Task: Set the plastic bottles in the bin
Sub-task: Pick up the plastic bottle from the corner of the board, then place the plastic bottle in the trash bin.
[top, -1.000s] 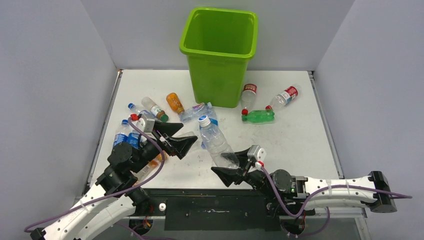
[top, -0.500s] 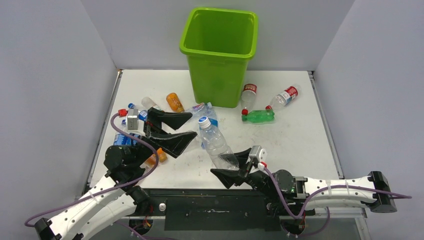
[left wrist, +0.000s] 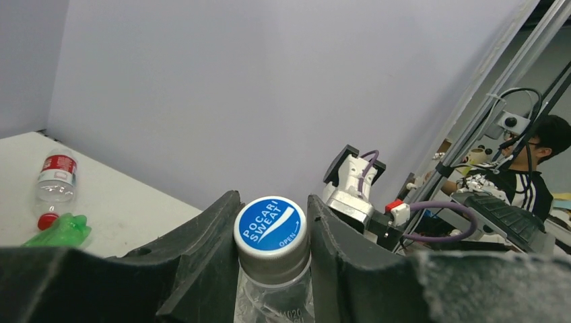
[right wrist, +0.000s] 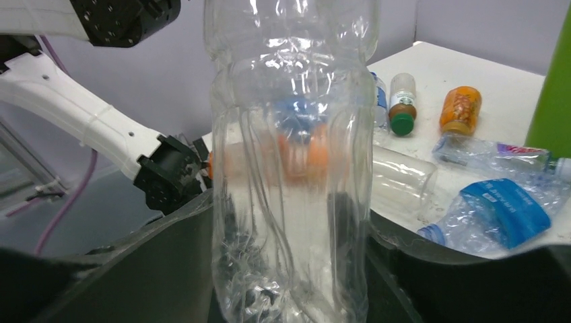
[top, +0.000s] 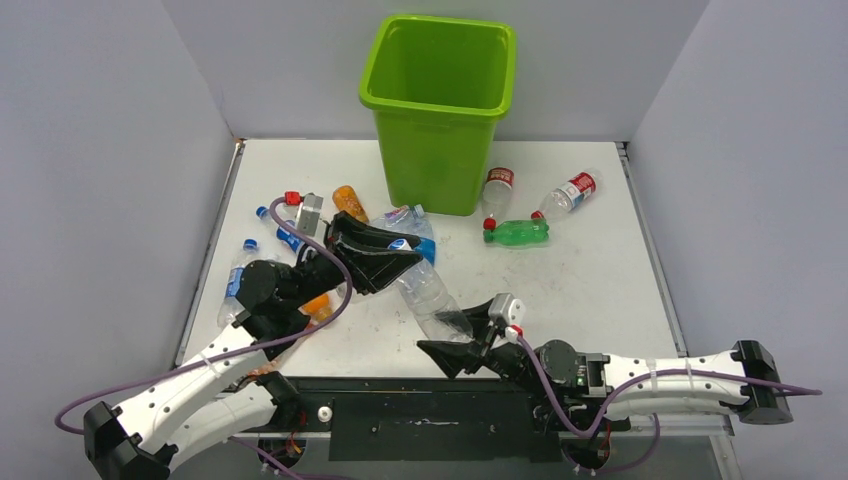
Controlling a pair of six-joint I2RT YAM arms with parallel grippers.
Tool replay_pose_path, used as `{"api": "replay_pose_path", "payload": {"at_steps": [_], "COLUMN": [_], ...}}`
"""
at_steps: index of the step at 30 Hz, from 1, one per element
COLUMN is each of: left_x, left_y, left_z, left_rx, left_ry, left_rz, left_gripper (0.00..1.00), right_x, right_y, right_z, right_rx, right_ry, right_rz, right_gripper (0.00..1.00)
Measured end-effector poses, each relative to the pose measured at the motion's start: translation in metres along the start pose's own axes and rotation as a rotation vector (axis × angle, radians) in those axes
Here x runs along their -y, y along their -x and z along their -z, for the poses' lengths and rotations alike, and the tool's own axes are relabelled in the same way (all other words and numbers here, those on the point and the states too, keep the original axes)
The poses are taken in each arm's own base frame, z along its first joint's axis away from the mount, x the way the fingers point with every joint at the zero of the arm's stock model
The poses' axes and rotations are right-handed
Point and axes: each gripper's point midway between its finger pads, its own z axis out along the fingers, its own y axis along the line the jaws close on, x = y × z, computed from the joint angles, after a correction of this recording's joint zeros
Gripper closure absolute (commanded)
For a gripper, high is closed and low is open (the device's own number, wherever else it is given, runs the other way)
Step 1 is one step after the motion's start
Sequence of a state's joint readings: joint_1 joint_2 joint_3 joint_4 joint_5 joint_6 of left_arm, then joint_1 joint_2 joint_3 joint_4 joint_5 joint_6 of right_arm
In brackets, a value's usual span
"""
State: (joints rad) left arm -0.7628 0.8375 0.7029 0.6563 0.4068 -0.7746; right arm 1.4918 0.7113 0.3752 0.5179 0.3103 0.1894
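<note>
A large clear plastic bottle (top: 425,290) with a blue cap (left wrist: 271,227) is held off the table between both arms. My left gripper (top: 392,252) is shut on its cap, one finger (left wrist: 205,259) pressed against each side. My right gripper (top: 462,338) is opening around the bottle's base, and the clear body (right wrist: 293,168) fills the right wrist view between the fingers (right wrist: 168,269). The lime-green bin (top: 430,160) stands at the back centre. More plastic bottles lie on the table: an orange one (top: 347,202), a crushed blue-labelled one (top: 415,220), a green one (top: 518,233) and two red-labelled ones (top: 497,188) (top: 568,195).
Blue-labelled bottles (top: 240,275) lie along the left edge behind my left arm. A green-capped bottle (right wrist: 402,101) and a flat clear one (right wrist: 400,182) lie near the orange bottle (right wrist: 460,109). Grey walls close in the table on three sides.
My left gripper swung right from the left-side bottles to the held bottle's cap and closed on it. The right gripper stayed around the base, barely moving.
</note>
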Motion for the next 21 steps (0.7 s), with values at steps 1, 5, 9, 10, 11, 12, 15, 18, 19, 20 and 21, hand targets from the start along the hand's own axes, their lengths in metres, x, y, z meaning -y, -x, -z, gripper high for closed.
{"api": "replay_pose_path", "payload": {"at_steps": [1,5,9,10,11,12,15,18,19,20,21], "left_x": [0.003,0.002,-0.003,-0.003,-0.003,-0.002,0.006,0.02,0.023,0.024,0.024], "left_y": [0.0,-0.004,-0.003,0.0,0.005,0.011,0.035,0.065,0.075,0.086,0.101], "left_z": [0.0,0.002,0.005,0.006,0.006,0.005,0.002,-0.003,-0.004,-0.005,-0.006], "left_rx": [-0.007,-0.028,-0.045,-0.045,-0.042,-0.032,0.006,0.061,0.084,0.112,0.151], "left_ry": [-0.013,-0.009,0.033,0.047,0.06,0.073,0.098,0.112,0.12,0.137,0.162], "left_rz": [-0.005,-0.014,-0.07,-0.089,-0.112,-0.139,-0.206,-0.268,-0.292,-0.333,-0.376], "left_gripper": [1.0,1.0,1.0,1.0,1.0,1.0,1.0,1.0,1.0,1.0,1.0], "right_x": [0.0,-0.004,-0.01,-0.011,-0.011,-0.012,-0.018,-0.016,-0.013,-0.006,0.002], "right_y": [-0.001,-0.009,-0.029,-0.035,-0.04,-0.042,-0.031,-0.002,0.005,0.013,0.018], "right_z": [-0.001,-0.008,-0.017,-0.019,-0.023,-0.028,-0.046,-0.059,-0.06,-0.06,-0.059], "right_rx": [-0.003,-0.035,-0.1,-0.121,-0.144,-0.167,-0.189,-0.14,-0.124,-0.109,-0.098], "right_ry": [0.0,-0.002,-0.008,-0.014,-0.022,-0.036,-0.073,-0.126,-0.144,-0.17,-0.193], "right_rz": [-0.001,-0.016,-0.037,-0.04,-0.044,-0.046,-0.064,-0.095,-0.106,-0.12,-0.132], "right_gripper": [0.01,0.1,0.1,0.1,0.1,0.1,0.1,0.1,0.1,0.1,0.1]}}
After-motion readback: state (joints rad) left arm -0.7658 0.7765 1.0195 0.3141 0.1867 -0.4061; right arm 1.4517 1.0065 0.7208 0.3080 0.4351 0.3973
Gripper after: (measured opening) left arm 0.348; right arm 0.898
